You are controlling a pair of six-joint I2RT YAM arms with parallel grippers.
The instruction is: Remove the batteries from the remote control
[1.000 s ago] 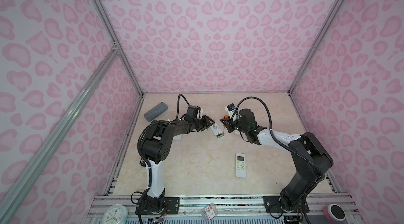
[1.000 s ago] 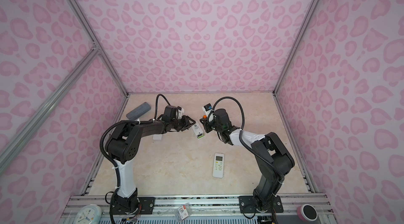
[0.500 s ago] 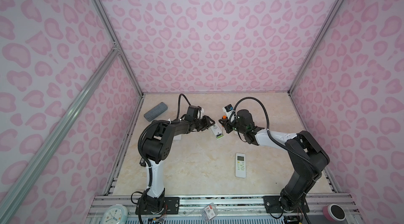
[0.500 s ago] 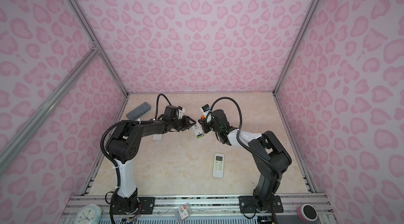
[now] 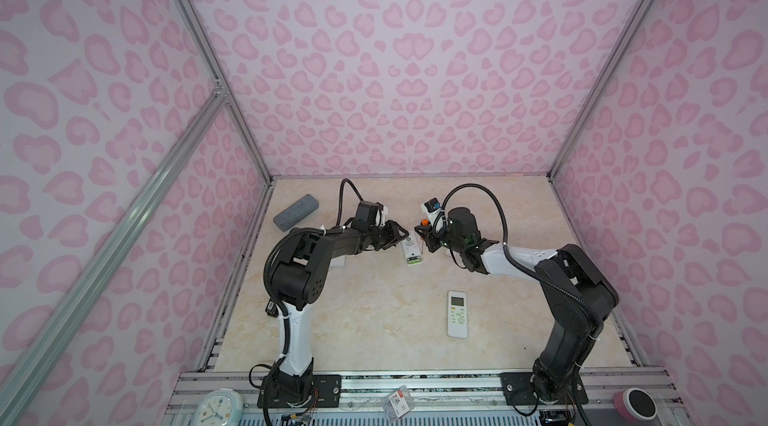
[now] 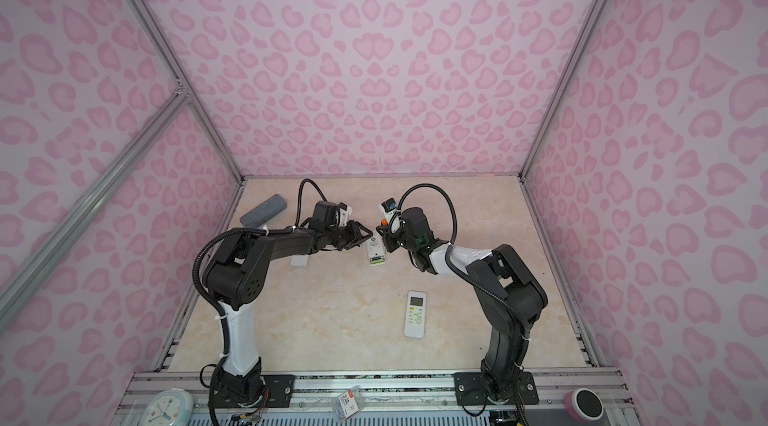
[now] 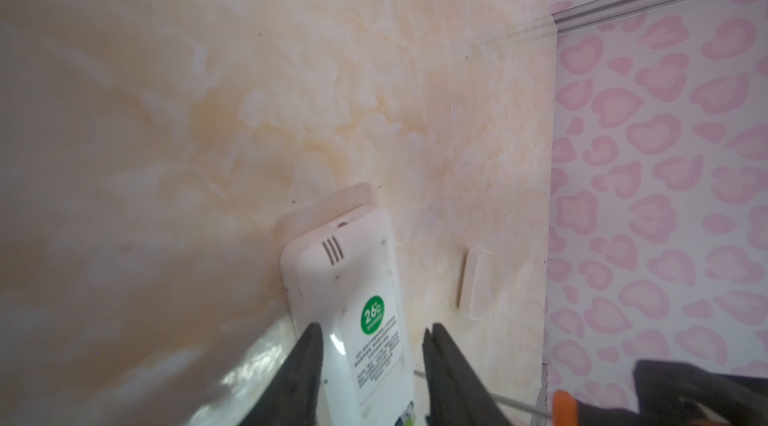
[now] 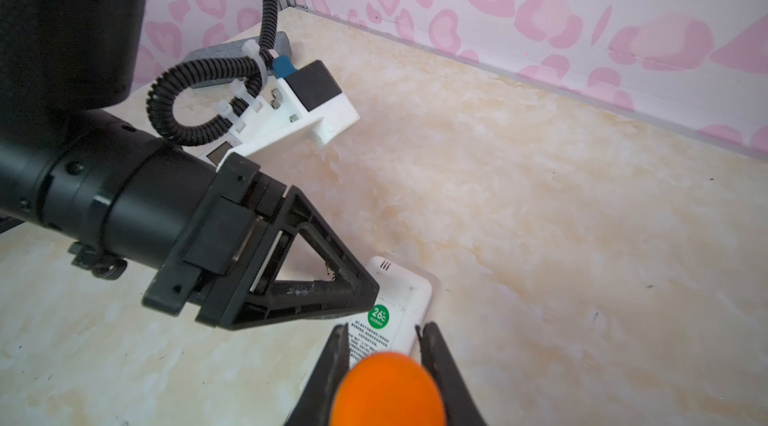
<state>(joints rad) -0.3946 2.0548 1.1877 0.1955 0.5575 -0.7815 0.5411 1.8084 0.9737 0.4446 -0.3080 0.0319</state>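
**Battery removal: remote braced, tool in position**

**Location.** In both top views the remote control (image 5: 409, 251) lies on the table (image 5: 374, 320) just below frame centre, between the two arms. Its back faces up, with a round green sticker showing. No batteries can be identified with certainty. A green patch (image 5: 414, 263) at the remote's lower end may be a cell in the bay, but it is too small to tell. A white cover plate (image 7: 471, 282) lies on the table at right of centre in the left wrist view.

**End effectors.** The left gripper (image 7: 372, 326) straddles the remote at medium width. One finger is at the casing edge and the other stands just clear of it. The right gripper (image 8: 385, 326) is narrow and clamped on the orange-handled screwdriver (image 8: 388, 386). Its shaft points toward the remote.

**Handling (judgement).**
- The batteries are probably light, rigid, smooth and prone to rolling.
- Lever one end up against the spring contact, then pinch across the barrel at mid-length.
- The remote is light, stiff plastic and likely to skid on the glossy tabletop. Clamp it across its long sides before prying.
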